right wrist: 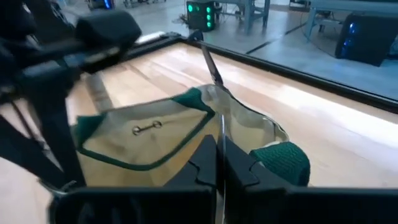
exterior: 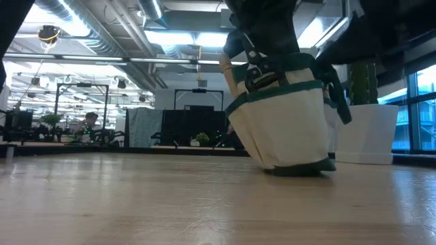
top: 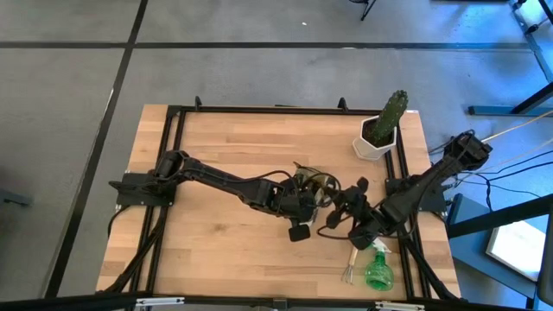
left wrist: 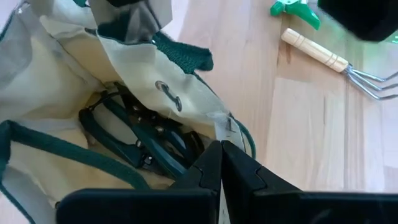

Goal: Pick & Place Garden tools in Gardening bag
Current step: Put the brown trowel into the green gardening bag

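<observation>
- I take the gardening bag [top: 315, 186] as my landmark: it stands near the middle of the table [top: 225, 147], tipped slightly, with its base partly lifted on one side in the low view.
- My left gripper [left wrist: 221, 163] is at the bag's rim, fingers pressed together on the beige fabric edge, holding the mouth open.
- My right gripper [right wrist: 219, 163] is on the bag's other side, fingers closed on a thin edge of its rim beside a green loop handle [right wrist: 283, 160].
- Inside the bag lie the dark pruners [left wrist: 146, 134], already stowed.
- Outside the bag, toward the table's front edge on my right arm's side, wait the hand fork [left wrist: 339, 62] with its wooden handle and the green spray bottle [top: 378, 268], lying close together.
- Risk: both claws pull one soft bag, so uneven tension could tip it and spill the pruners.
- Risk: if I release one rim to fetch the fork, the mouth may sag shut.
- The cactus [top: 389, 117] in its white pot stands beyond the bag, within reach of my right arm's swing.
</observation>
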`<action>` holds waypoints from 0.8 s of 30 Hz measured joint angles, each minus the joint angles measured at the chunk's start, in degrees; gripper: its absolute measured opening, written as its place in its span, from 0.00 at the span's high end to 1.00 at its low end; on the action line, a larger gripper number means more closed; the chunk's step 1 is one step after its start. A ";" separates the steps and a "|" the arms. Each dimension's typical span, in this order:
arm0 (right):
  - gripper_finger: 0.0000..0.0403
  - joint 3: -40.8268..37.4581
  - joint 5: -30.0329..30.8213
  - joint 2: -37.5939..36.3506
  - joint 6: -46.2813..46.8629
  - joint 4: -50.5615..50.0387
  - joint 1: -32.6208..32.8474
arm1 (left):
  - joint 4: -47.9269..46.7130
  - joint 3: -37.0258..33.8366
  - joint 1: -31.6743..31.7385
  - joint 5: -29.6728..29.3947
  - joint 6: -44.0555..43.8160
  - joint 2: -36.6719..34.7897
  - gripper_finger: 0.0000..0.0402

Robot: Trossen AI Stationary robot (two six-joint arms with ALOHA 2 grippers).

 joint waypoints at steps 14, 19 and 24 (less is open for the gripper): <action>1.00 0.01 1.49 0.00 2.15 0.36 -2.18 | 0.00 0.00 0.00 -0.73 0.17 0.00 1.00; 1.00 0.02 -0.25 1.75 1.70 0.54 -3.03 | 0.00 -0.01 0.00 -0.73 0.45 0.00 1.00; 1.00 0.09 0.18 4.40 2.72 1.81 -3.06 | 0.02 0.00 0.00 -0.73 0.50 0.00 1.00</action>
